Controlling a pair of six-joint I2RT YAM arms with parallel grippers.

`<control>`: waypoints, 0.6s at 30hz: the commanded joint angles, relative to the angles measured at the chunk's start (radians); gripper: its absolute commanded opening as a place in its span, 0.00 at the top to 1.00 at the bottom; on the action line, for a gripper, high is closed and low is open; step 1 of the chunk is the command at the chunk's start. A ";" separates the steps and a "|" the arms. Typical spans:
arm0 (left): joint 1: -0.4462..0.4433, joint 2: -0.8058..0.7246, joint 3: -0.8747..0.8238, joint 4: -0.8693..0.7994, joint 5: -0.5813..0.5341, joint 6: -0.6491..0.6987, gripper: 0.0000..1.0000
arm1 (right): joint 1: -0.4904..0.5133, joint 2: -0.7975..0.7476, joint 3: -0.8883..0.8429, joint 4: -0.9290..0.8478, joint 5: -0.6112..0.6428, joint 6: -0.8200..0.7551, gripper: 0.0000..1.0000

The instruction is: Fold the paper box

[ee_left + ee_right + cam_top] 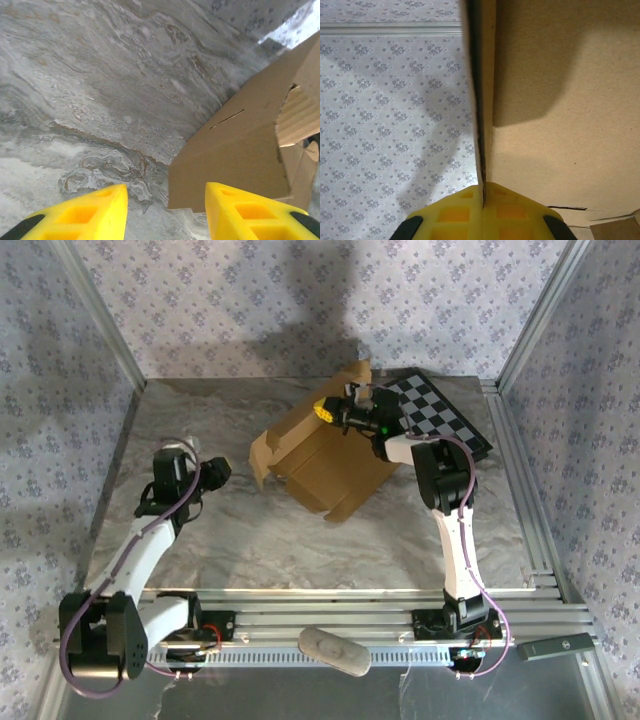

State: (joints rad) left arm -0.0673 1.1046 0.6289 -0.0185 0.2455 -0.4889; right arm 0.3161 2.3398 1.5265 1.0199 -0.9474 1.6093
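Observation:
The paper box (322, 458) is tan cardboard, partly folded, standing tilted at the middle back of the marble table (300, 540). My right gripper (337, 412) is at the box's upper back flap. In the right wrist view its yellow fingers (457, 212) are shut on the thin edge of that cardboard wall (560, 100). My left gripper (216, 473) sits just left of the box's left flap (261, 456). In the left wrist view it (166, 210) is open. The flap's lower corner (235, 155) lies just ahead of the fingertips (90, 215), apart from them.
A black-and-white checkerboard panel (442, 416) lies at the back right, behind the right arm. Aluminium rails (527, 510) border the table's right side, and patterned walls close in the back and sides. A grey object (333, 651) rests on the front rail.

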 commanded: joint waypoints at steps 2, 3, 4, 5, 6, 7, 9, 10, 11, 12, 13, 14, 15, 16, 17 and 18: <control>0.004 0.088 0.029 0.099 0.081 0.152 0.57 | -0.015 0.017 -0.015 -0.034 -0.052 -0.043 1.00; 0.004 0.111 0.035 0.108 0.091 0.164 0.57 | -0.017 0.018 -0.015 -0.040 -0.057 -0.046 1.00; 0.001 0.138 0.046 0.114 0.103 0.177 0.57 | -0.019 0.016 -0.014 -0.053 -0.063 -0.051 1.00; -0.004 0.164 0.056 0.122 0.111 0.185 0.57 | -0.021 0.014 -0.015 -0.057 -0.068 -0.055 1.00; -0.011 0.185 0.065 0.130 0.119 0.195 0.57 | -0.020 0.013 -0.014 -0.062 -0.073 -0.057 1.00; -0.026 0.208 0.077 0.136 0.123 0.211 0.57 | -0.020 0.013 -0.012 -0.071 -0.078 -0.061 1.00; -0.061 0.246 0.102 0.144 0.126 0.243 0.56 | -0.020 0.013 -0.014 -0.078 -0.080 -0.063 1.00; -0.080 0.269 0.118 0.145 0.128 0.259 0.56 | -0.020 0.013 -0.015 -0.080 -0.080 -0.063 1.00; -0.098 0.288 0.130 0.145 0.130 0.275 0.56 | -0.020 0.012 -0.015 -0.082 -0.080 -0.063 1.00; -0.111 0.299 0.140 0.147 0.130 0.286 0.56 | -0.020 0.013 -0.015 -0.084 -0.078 -0.063 1.00; -0.120 0.312 0.144 0.157 0.132 0.293 0.56 | -0.019 0.013 -0.014 -0.086 -0.077 -0.063 1.00; -0.125 0.319 0.141 0.179 0.139 0.295 0.56 | -0.019 0.013 -0.011 -0.090 -0.077 -0.064 1.00; -0.128 0.322 0.136 0.198 0.145 0.296 0.56 | -0.020 0.012 -0.011 -0.093 -0.076 -0.065 1.00; -0.129 0.324 0.133 0.214 0.158 0.298 0.56 | -0.018 0.013 -0.008 -0.095 -0.076 -0.065 1.00; -0.132 0.329 0.136 0.219 0.172 0.305 0.56 | -0.020 0.012 -0.006 -0.099 -0.076 -0.065 1.00; -0.136 0.331 0.144 0.214 0.184 0.313 0.56 | -0.020 0.013 -0.005 -0.103 -0.074 -0.067 1.00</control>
State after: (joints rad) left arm -0.1974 1.4258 0.7433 0.1371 0.3752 -0.2276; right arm 0.3004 2.3398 1.5211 0.9688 -0.9928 1.5696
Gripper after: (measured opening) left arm 0.441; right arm 0.052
